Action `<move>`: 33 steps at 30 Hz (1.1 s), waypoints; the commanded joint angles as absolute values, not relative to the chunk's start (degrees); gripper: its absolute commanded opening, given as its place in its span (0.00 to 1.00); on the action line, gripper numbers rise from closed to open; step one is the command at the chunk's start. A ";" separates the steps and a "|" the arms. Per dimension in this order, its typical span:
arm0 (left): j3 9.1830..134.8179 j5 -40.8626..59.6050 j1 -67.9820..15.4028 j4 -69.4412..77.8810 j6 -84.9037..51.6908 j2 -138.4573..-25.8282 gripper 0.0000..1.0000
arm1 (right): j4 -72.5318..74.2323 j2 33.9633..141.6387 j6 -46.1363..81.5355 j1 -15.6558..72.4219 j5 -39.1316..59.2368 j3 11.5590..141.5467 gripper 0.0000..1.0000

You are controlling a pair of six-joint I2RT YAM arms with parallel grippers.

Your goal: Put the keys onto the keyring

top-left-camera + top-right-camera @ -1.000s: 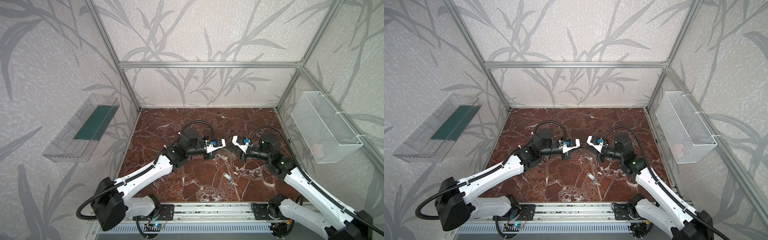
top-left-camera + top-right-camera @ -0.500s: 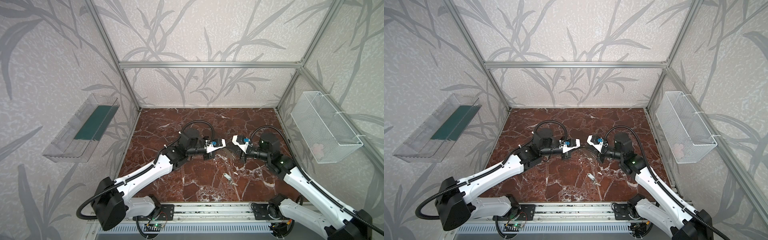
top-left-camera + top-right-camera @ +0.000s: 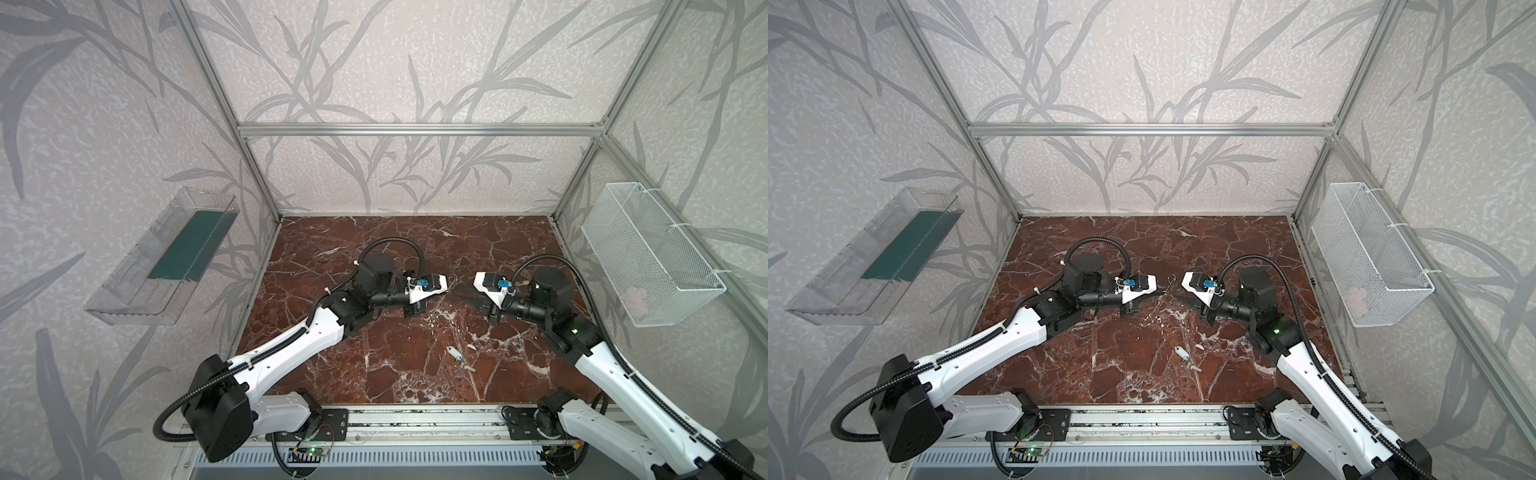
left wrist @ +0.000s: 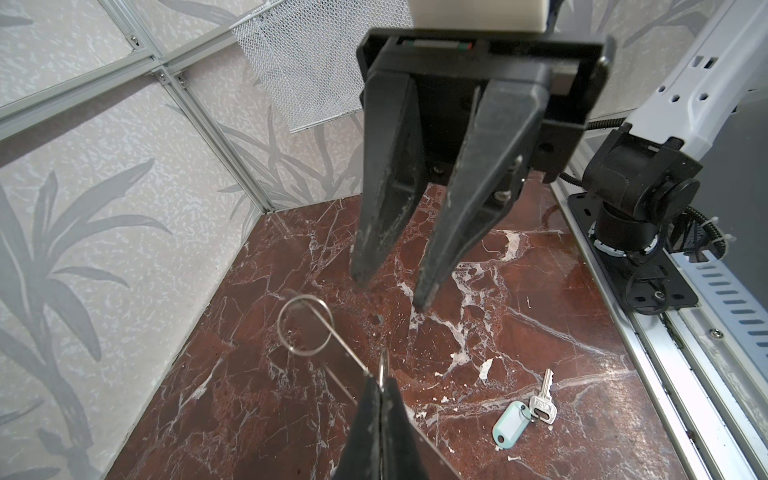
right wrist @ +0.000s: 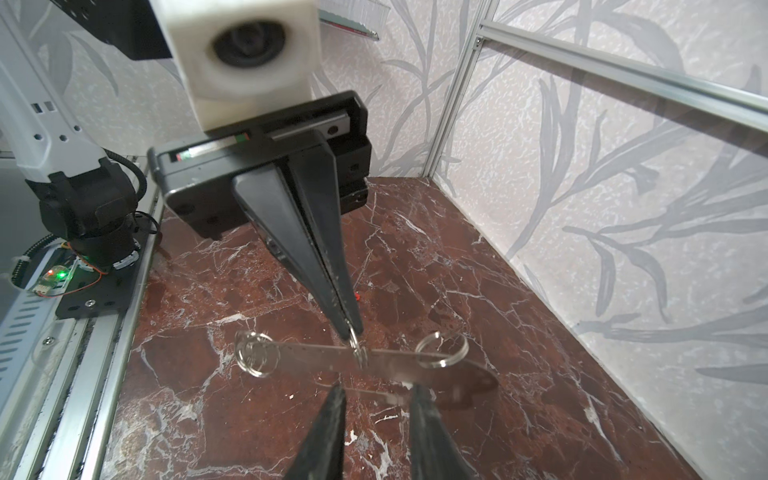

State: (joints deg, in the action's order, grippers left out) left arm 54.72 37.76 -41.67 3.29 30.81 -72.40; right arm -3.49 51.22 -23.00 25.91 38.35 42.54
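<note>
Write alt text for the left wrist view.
The left gripper, fingers shut, holds a thin wire keyring above the red marble table. The right gripper faces it, fingers apart and empty; a key with a pale tag lies on the table.

The space is enclosed by pale walls printed with grey leaf sprays, and the panels are held in an aluminium frame. The floor is laid in red-brown marble veined with white, and light is reflected softly from it. A clear plastic tray with a green panel is mounted on one side wall, and a white wire basket is hung opposite. A metal rail is fixed along the near edge.
</note>
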 commanded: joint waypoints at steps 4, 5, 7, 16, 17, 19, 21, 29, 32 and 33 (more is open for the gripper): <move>56.35 40.00 -41.57 4.50 30.13 -71.98 0.00 | -4.31 54.81 -23.18 26.59 40.62 44.12 0.25; 56.32 40.09 -41.64 4.59 30.06 -71.95 0.00 | -3.97 55.31 -23.29 26.78 40.28 44.25 0.25; 56.27 40.34 -41.67 4.81 29.90 -72.07 0.00 | -3.30 56.13 -23.20 27.15 40.33 44.47 0.25; 56.25 40.60 -41.70 4.05 30.05 -72.44 0.00 | 0.21 57.13 -22.50 27.68 41.74 44.30 0.22; 56.31 40.62 -41.73 3.94 30.14 -72.55 0.00 | 0.48 57.06 -22.54 27.62 41.87 44.21 0.22; 56.38 40.58 -41.68 3.87 30.15 -72.69 0.00 | 0.70 56.87 -22.65 27.63 42.77 44.12 0.22; 56.37 40.51 -41.68 3.78 30.22 -72.85 0.00 | 0.62 56.95 -22.68 27.64 43.72 44.21 0.22; 56.78 40.22 -41.70 3.43 30.76 -73.32 0.00 | -0.13 56.95 -23.29 27.68 45.41 44.08 0.21; 56.88 40.60 -41.66 3.34 30.85 -73.31 0.00 | -0.40 57.17 -23.56 27.66 45.03 44.21 0.16; 56.87 40.65 -41.66 3.41 30.76 -73.36 0.00 | -0.45 57.33 -23.64 27.66 45.00 44.29 0.14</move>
